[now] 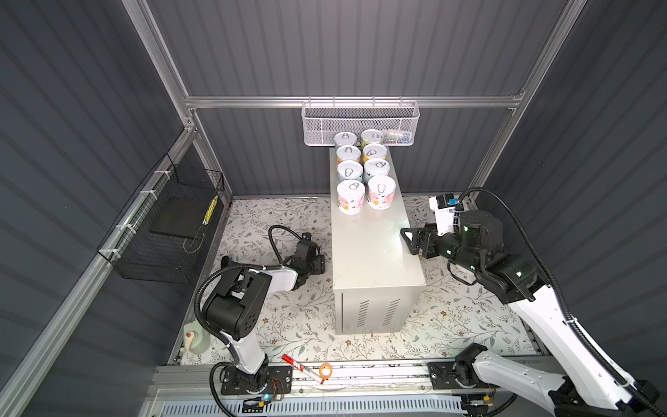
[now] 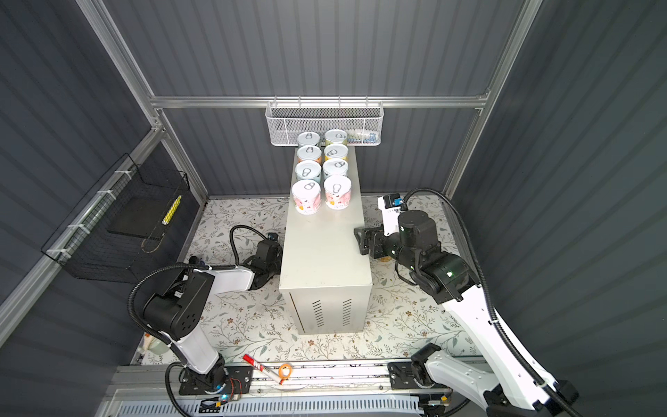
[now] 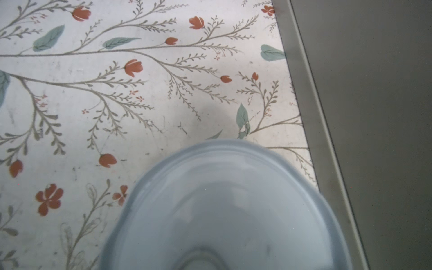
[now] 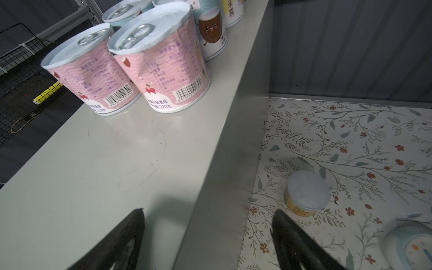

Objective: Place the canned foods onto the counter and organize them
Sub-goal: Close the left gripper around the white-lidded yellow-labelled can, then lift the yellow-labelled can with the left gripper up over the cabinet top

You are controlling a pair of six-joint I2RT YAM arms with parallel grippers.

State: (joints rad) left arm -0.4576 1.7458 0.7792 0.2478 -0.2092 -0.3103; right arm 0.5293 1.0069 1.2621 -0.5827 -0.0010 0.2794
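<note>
The counter point(image 1: 371, 252) is a cream box on the floral floor. Several canned foods point(image 1: 351, 196) stand in two rows at its far end, seen in both top views and in the right wrist view, where the pink-labelled canned foods point(image 4: 161, 58) are nearest. My left gripper point(image 1: 317, 261) is low on the floor beside the counter's left wall point(image 3: 374, 117). A pale-blue can end point(image 3: 224, 210) fills the space at its jaws and hides the fingers. My right gripper point(image 4: 208, 210) hangs open and empty over the counter's right edge. Below it, an orange-labelled can point(image 4: 306, 194) stands on the floor and a pale-blue can point(image 4: 411, 245) lies nearby.
A white mesh basket point(image 1: 361, 122) hangs on the back rail above the cans. A black wire basket point(image 1: 169, 224) hangs on the left wall. A red marker point(image 1: 301, 367) and an orange ring point(image 1: 326, 371) lie on the front rail. A white bottle point(image 1: 193, 339) stands at the front left.
</note>
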